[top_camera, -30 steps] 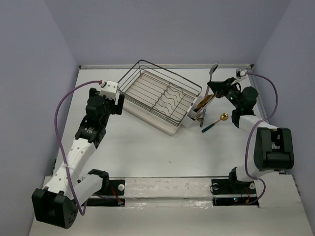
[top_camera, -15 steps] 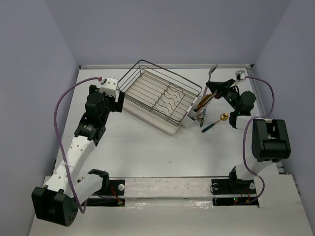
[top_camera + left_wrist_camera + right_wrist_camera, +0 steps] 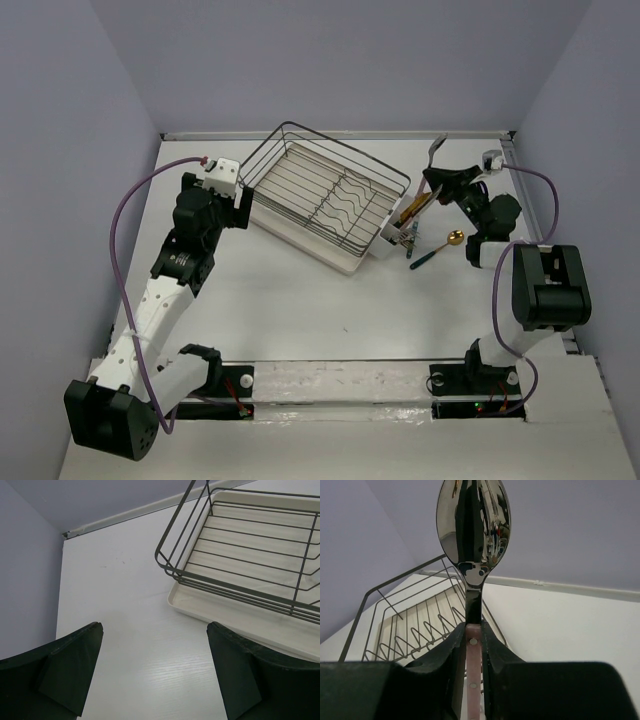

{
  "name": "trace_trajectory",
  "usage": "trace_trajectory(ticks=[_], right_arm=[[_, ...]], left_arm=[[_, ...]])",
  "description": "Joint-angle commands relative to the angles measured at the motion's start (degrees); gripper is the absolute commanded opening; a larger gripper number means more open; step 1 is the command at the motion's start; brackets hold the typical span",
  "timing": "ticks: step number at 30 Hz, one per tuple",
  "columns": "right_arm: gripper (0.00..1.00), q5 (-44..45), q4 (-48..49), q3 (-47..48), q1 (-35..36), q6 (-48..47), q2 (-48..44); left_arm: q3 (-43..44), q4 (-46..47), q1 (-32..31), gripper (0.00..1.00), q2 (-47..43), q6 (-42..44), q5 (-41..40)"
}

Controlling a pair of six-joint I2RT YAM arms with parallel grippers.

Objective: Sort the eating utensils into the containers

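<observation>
My right gripper [image 3: 474,645] is shut on a spoon [image 3: 473,525] with a pink handle, its shiny metal bowl pointing up. In the top view this gripper [image 3: 436,180] holds the spoon [image 3: 437,148] above the table, just right of the small white cutlery holder [image 3: 390,240] at the right end of the wire dish rack [image 3: 320,190]. Orange and gold handles [image 3: 412,207] stick out of the holder. A teal-handled spoon with a gold bowl [image 3: 437,248] lies on the table beside it. My left gripper [image 3: 155,680] is open and empty by the rack's left corner [image 3: 240,205].
The black wire rack sits on a cream drip tray [image 3: 200,605], close to the right of my left gripper's fingers [image 3: 240,675]. The rack's wires [image 3: 410,625] lie below and behind the held spoon. Walls close the table at the back and both sides.
My right wrist has shifted a little right and the held spoon has tilted more upright. The left arm shifted slightly at first, then stayed still.
</observation>
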Motion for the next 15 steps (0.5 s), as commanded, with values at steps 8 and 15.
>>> trace_trajectory(ticks=[8,15], right_arm=[[0.23,-2.82,3.71,-0.14,0.26,-3.6,0.96],[0.42,-2.38,3.1,0.03,0.79,-1.58,0.27]], left_arm=[[1.89,1.46,0.2,0.99,-1.11,-0.11,0.26],[1.89,1.64,0.11,0.99,-1.28,0.07,0.17]])
